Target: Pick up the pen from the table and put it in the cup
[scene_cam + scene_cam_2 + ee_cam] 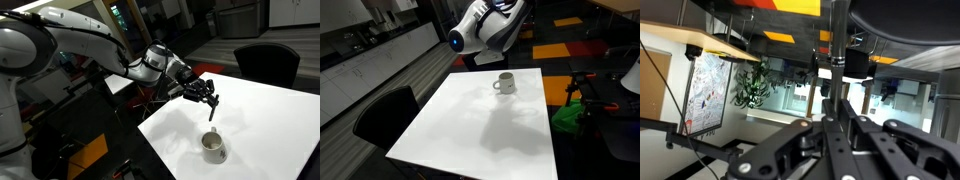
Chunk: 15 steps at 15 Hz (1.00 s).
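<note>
Exterior view: pen (pixel 212 109) carried above the table (pixel 270 130).
Fingers (pixel 206 94) pinch it upright, tip down, so it can drop into the cup (pixel 213 147) at six o'clock.

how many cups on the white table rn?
1. The cup stands on the table toward the robot's end, visible in both exterior views. None appear hidden.
</note>
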Each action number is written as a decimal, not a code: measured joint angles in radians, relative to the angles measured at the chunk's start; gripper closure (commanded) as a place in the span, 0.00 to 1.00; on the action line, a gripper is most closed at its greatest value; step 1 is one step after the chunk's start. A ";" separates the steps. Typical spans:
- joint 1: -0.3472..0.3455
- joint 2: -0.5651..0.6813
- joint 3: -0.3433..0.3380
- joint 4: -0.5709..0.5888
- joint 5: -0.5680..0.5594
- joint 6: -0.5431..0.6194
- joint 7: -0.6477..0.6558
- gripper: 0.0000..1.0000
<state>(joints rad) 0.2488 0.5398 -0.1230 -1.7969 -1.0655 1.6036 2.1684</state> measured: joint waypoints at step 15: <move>-0.073 0.125 0.108 -0.001 -0.141 -0.040 0.109 0.97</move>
<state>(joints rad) 0.1757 0.6644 -0.0150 -1.7978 -1.2064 1.5640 2.2772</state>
